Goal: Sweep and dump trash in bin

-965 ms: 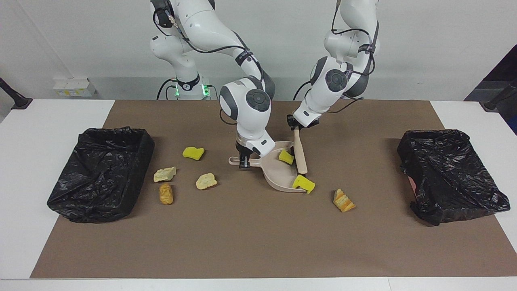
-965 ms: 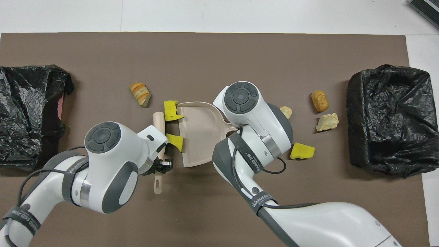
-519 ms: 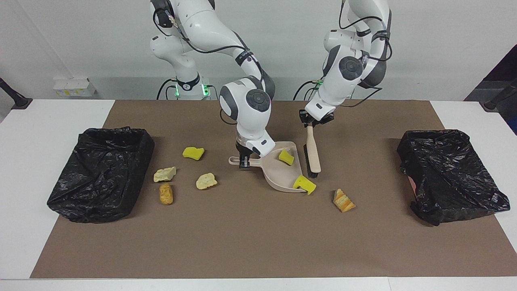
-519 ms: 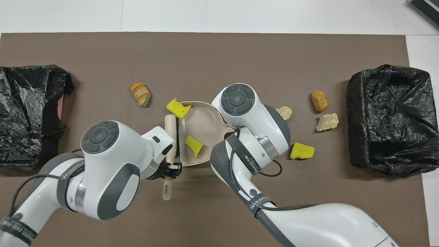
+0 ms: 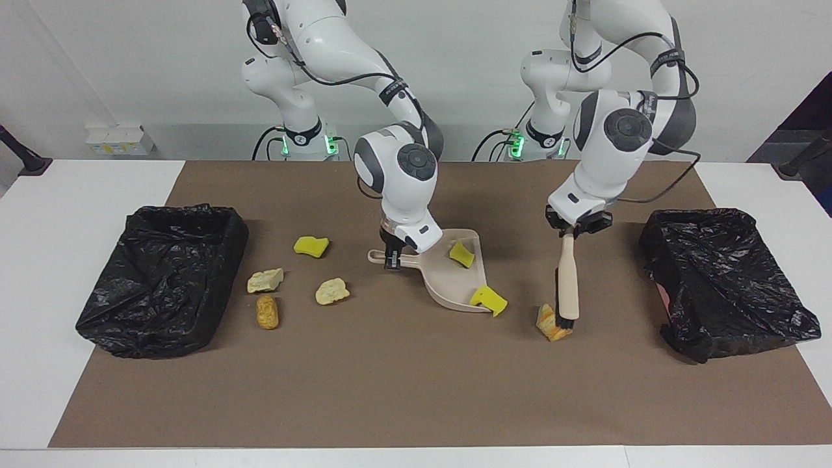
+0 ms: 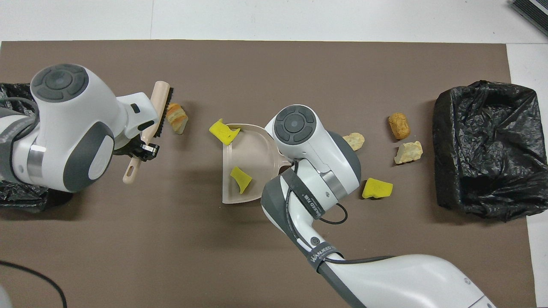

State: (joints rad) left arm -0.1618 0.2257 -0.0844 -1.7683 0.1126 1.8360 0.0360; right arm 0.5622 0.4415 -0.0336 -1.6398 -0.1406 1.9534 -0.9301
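While my right gripper squeezes the dustpan handle to hold the dustpan on the mat, my left gripper is clamped shut on the brush. I see the bristles touching the striped bread piece, on the side toward the left arm's bin.

One yellow sponge chunk lies inside the pan. Another yellow chunk sits half on the pan's lip. Four more scraps wait near the right arm's bin: a yellow sponge, a pale lump, a cream lump and a brown bread roll.

I worry about three things. If I push too fast, the bread may roll past the pan's mouth. The bread could also bump the chunk on the lip and knock it off. And if the brush hits the pan hard, the pan may twist in my right gripper.
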